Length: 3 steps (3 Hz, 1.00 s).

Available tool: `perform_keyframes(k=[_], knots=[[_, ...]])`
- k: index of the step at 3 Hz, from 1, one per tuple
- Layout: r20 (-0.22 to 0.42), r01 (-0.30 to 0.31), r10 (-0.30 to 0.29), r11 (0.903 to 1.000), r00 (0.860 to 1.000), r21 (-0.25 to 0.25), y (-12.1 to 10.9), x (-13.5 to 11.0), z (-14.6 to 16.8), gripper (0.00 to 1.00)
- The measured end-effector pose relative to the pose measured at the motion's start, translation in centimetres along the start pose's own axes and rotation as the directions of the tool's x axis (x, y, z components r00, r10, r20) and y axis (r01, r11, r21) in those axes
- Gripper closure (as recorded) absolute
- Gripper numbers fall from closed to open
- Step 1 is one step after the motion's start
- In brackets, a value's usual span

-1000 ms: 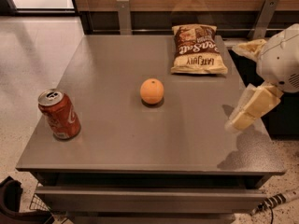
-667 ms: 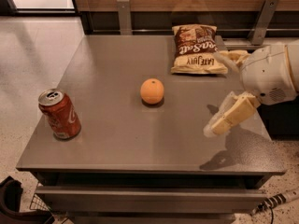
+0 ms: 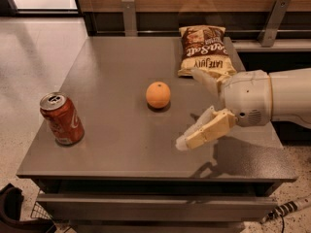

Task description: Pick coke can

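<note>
Standing upright, the coke can [image 3: 61, 119] occupies the front left area of the gray table [image 3: 116, 67], close to the left edge, silver top and pull tab facing up. An orange [image 3: 158, 94] sits near the middle of the table, well apart from the can and between it and my gripper [image 3: 188, 108]. My gripper hangs over the right half of the table, just right of the orange. Its two fingers [image 3: 209, 130] are spread wide and touch neither object. A chip bag [image 3: 204, 50] lies flat at the rear, behind my upper finger.
</note>
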<state>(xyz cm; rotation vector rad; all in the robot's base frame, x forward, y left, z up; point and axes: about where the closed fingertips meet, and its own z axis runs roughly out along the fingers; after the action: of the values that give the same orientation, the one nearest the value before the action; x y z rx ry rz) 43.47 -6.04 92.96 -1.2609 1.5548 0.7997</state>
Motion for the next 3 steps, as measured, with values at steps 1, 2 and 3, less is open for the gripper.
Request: perform_keyframes(k=[1, 2, 3], knots=[[0.148, -0.039, 0.042, 0.9989, 0.988, -0.026, 1.1, -1.5, 1.4, 0.00], [0.146, -0.038, 0.042, 0.9989, 0.988, -0.026, 1.2, -1.5, 1.4, 0.00], [0.168, -0.043, 0.049, 0.9982, 0.985, -0.042, 1.6, -1.4, 3.0, 0.00]])
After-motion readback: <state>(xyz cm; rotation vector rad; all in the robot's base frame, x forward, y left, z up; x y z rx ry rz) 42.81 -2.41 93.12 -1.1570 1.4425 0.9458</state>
